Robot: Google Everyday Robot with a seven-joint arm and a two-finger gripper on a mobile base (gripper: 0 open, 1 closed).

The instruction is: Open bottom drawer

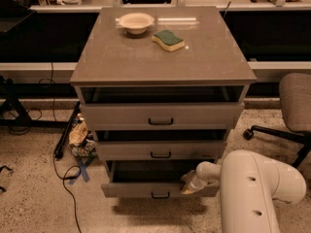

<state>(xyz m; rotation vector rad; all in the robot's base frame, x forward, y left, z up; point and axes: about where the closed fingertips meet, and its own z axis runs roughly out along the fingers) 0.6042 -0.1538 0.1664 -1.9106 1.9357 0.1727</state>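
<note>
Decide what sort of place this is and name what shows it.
Probably a lab or office workspace: a drawer cabinet, an office chair and floor cables. The gripper is at the bottom drawer's right end.

The bottom drawer (141, 189) is being shown standing out in front of the middle drawer (160, 149) and the top drawer (160, 115), with its dark inside partly exposed and its small black handle (160, 195) facing forward. The tool (191, 184) is being held at the right end of that drawer's front, on the white arm (255, 188) coming in from the lower right. On the counter (146, 62), a pale bowl (136, 22) and a green and yellow sponge (168, 40) are resting near the back, just apart from each other. An office chair (294, 101) is being seen at the right edge
</note>
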